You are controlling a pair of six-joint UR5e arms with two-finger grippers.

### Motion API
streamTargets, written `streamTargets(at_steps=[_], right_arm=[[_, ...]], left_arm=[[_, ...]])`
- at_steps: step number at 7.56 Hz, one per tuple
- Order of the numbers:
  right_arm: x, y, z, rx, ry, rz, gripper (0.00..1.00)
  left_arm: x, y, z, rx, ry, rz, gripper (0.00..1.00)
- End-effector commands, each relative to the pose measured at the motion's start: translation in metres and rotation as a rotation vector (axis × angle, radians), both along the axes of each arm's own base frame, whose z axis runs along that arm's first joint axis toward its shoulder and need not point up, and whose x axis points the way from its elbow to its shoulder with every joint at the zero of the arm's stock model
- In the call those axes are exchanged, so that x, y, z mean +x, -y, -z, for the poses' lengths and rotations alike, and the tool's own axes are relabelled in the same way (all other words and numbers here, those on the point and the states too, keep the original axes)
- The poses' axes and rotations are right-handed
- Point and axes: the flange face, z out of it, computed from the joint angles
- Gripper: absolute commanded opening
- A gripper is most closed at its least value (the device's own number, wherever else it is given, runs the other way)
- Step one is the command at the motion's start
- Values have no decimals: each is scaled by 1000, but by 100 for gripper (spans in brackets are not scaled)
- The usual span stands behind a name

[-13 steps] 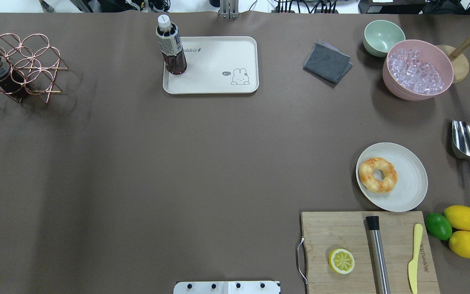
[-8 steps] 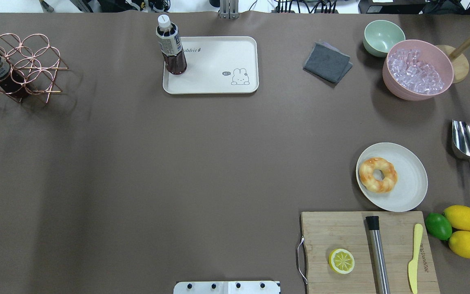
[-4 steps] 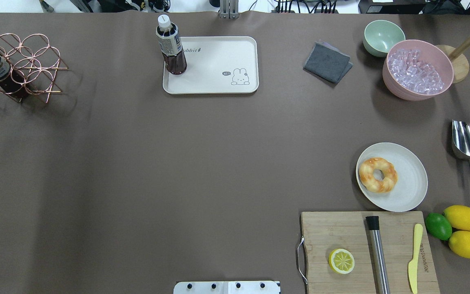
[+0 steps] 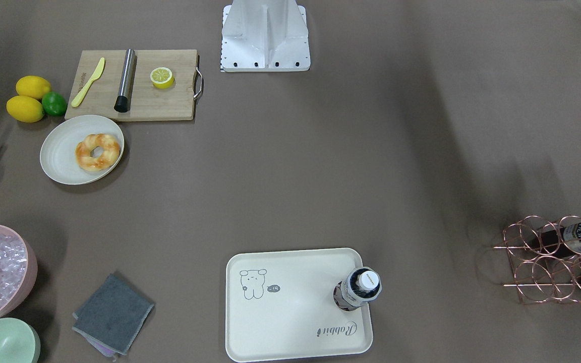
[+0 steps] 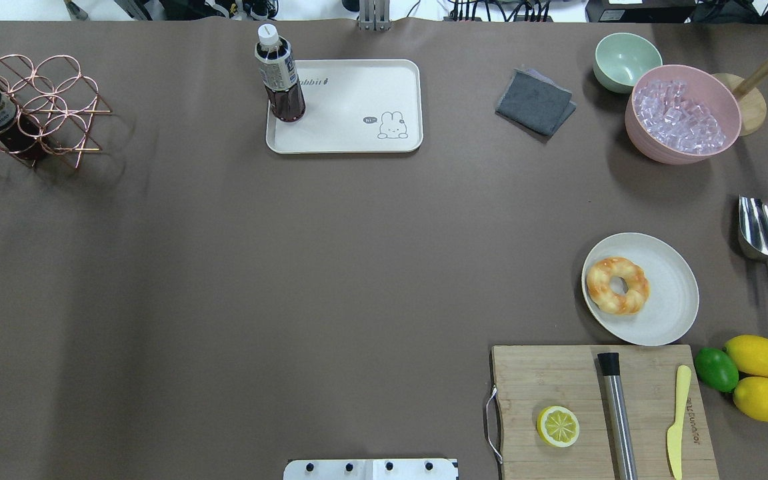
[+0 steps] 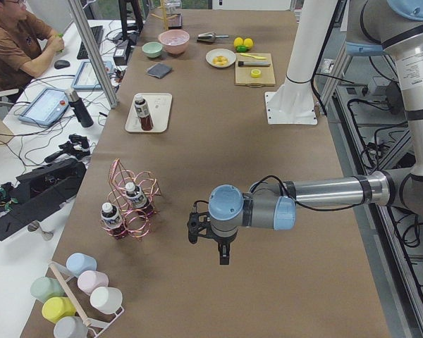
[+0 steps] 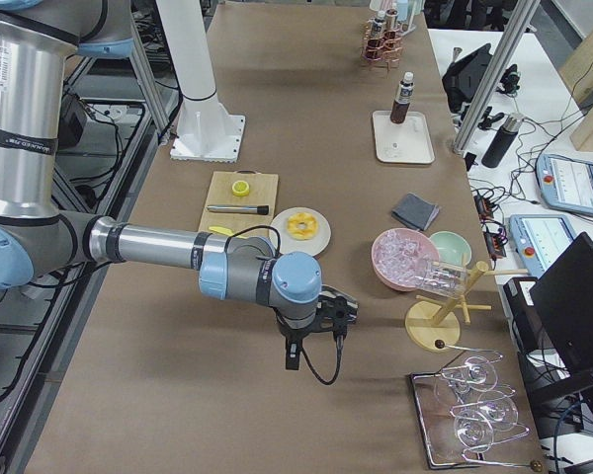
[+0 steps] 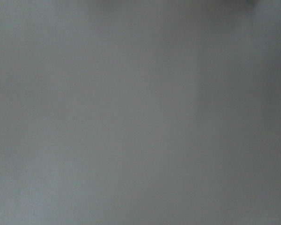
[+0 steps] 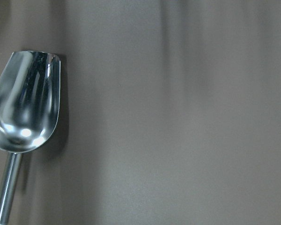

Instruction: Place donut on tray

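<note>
The donut point(image 5: 617, 285) lies on the left part of a round off-white plate point(image 5: 671, 293) at the table's right; it also shows in the front view point(image 4: 97, 151). The cream tray point(image 5: 357, 107) with the rabbit drawing lies at the far middle of the table, also in the front view point(image 4: 290, 312). A dark drink bottle point(image 5: 279, 77) stands at the middle of its left edge. My left gripper point(image 6: 223, 252) hangs over bare table, far from both. My right gripper point(image 7: 293, 354) hangs beyond the plate. Whether either is open or shut I cannot tell.
A wooden cutting board point(image 5: 557, 380) with a lemon half point(image 5: 558, 426), a steel rod and a yellow knife lies near the plate. Lemons and a lime point(image 5: 716, 369), a steel scoop point(image 5: 764, 233), a pink ice bowl point(image 5: 683, 117), a green bowl, a grey cloth point(image 5: 535, 101) and a copper bottle rack point(image 5: 31, 107) stand around.
</note>
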Motion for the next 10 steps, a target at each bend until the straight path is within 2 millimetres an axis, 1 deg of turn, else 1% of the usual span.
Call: streamTargets(at_steps=[1,2,3,5,7,10], right_arm=[[0,1,2,3,1,-1,100],[0,1,1,2,1,-1,100],[0,3,2,5,1,0,100],[-1,4,4,4,7,-2,100],[-3,4,4,4,8,3,100],[-4,4,5,4,17,2,100]], left_arm=[[0,0,-1,-2,1,-2,98],[0,-1,0,-1,1,-2,98],[0,-2,-4,-9,1,-1,98],[0,3,1,2,-1,0,98],[1,0,3,-23,-14,-1,98],[3,3,8,-48,-44,-2,98]])
